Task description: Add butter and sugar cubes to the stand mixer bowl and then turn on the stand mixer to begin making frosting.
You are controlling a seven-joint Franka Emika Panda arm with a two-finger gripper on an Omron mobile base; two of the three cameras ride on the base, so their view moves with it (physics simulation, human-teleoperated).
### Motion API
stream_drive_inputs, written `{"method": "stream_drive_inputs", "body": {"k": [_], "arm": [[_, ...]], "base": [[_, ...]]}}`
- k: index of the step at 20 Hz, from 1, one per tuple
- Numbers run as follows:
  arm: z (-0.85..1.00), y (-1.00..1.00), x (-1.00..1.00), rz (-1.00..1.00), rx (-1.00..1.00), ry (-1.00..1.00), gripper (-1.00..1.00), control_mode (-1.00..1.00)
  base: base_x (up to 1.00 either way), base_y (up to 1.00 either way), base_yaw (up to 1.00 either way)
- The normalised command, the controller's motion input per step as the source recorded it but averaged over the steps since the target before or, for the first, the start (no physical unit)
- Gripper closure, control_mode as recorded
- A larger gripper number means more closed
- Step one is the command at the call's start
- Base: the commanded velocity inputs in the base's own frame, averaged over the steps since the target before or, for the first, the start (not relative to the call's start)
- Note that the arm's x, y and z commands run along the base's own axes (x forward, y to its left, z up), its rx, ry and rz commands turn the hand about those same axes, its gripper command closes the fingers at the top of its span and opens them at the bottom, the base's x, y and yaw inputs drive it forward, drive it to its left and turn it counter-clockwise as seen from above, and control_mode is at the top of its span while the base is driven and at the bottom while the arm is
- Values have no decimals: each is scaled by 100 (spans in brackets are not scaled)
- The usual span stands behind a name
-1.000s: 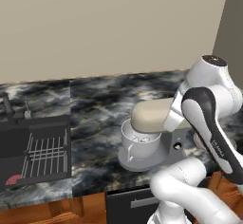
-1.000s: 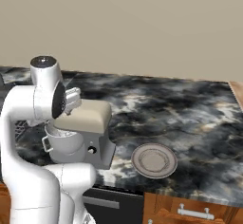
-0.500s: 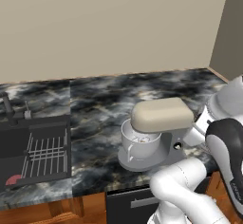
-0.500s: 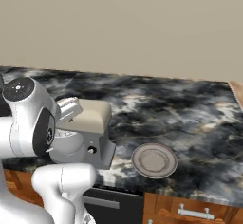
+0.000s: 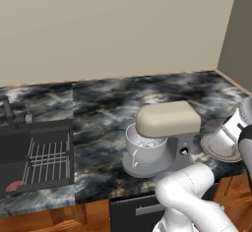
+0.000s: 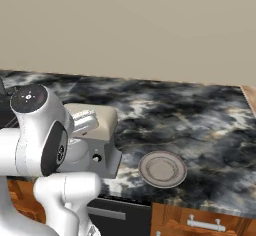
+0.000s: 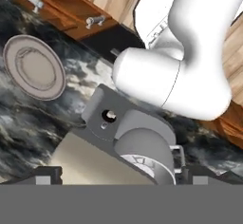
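The mixer (image 5: 167, 128) stands on the dark surface (image 5: 98, 108) with its bowl (image 5: 142, 150) under the head. The tool (image 7: 118, 173) hangs open and empty above it. Next move, I judge: reach the knob (image 7: 109, 116).

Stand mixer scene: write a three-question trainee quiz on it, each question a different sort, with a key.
1. True or false: the stand mixer lies tipped on its side.
2. The grey plate sits where? A) on the counter beside the mixer B) inside the stand mixer bowl C) in the sink
3. Fill in: in the hand view, the small round knob sits on the mixer's dark grey ____.

Key: 1 false; 2 A; 3 base.
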Motion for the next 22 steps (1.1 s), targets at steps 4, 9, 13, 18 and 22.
{"method": "stream_drive_inputs", "body": {"k": [4, 9, 13, 18, 22], "arm": [[-71, -20, -57, -23, 38, -8, -100, -100], [-47, -18, -56, -18, 37, 0, -100, -100], [-47, -29, -42, -5, 32, 0, -100, -100], [-27, -4, 1, 0, 22, 10, -100, -100], [-28, 19, 30, 0, 14, 20, -100, -100]], "base": [[0, 0, 0], [0, 0, 0], [0, 0, 0], [0, 0, 0], [0, 0, 0]]}}
